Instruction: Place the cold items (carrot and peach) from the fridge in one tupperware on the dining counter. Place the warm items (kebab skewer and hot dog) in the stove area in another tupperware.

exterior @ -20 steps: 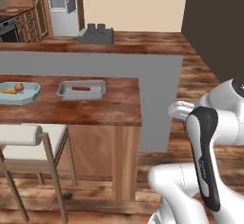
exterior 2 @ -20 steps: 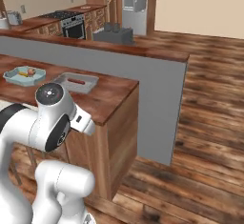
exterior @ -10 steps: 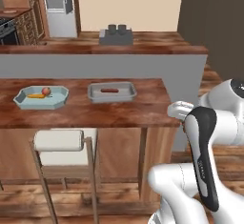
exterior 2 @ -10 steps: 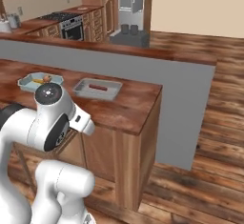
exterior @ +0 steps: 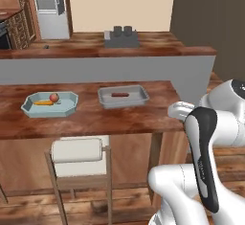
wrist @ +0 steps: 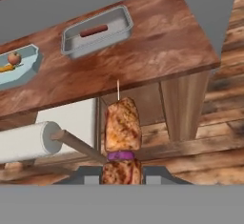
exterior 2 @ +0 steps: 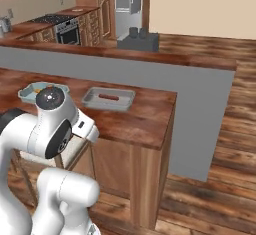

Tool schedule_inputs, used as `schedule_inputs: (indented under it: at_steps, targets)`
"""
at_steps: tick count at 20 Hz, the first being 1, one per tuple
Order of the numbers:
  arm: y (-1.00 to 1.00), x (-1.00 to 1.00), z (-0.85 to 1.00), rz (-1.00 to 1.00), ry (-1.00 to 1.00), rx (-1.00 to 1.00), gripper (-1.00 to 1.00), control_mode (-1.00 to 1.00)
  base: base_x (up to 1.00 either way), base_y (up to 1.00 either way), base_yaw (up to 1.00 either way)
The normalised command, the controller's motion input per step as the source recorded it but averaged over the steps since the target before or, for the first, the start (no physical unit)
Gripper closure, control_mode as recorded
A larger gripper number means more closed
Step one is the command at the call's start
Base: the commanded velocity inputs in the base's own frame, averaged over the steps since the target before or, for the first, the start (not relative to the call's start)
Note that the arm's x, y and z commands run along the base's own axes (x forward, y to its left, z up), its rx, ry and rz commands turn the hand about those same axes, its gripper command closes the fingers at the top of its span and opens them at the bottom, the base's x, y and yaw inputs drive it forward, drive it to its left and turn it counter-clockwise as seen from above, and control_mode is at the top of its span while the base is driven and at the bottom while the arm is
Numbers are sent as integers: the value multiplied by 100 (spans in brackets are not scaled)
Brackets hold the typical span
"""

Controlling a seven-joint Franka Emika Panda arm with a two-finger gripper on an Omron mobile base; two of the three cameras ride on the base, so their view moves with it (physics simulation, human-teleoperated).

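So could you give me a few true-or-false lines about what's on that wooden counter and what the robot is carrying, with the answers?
1. The gripper is shut on a kebab skewer. True.
2. The grey tupperware holds nothing. False: a hot dog lies in it.
3. The carrot and the peach share the blue tupperware. True.
4. The two tupperwares are stacked on each other. False: they sit side by side on the dining counter, apart.
5. A stool stands under the dining counter's edge. True.
6. The kebab skewer already rests in the grey tupperware. False: in the hand view it is in the gripper, off the counter.
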Motion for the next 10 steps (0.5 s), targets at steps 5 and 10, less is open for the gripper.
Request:
schedule_inputs:
  at_steps: [5, 10]
  targets:
    - [0, 0, 0, 0, 0, 0, 100, 100, 70, 5, -10]
    - [0, 0, 0, 0, 0, 0, 100, 100, 52, 9, -8]
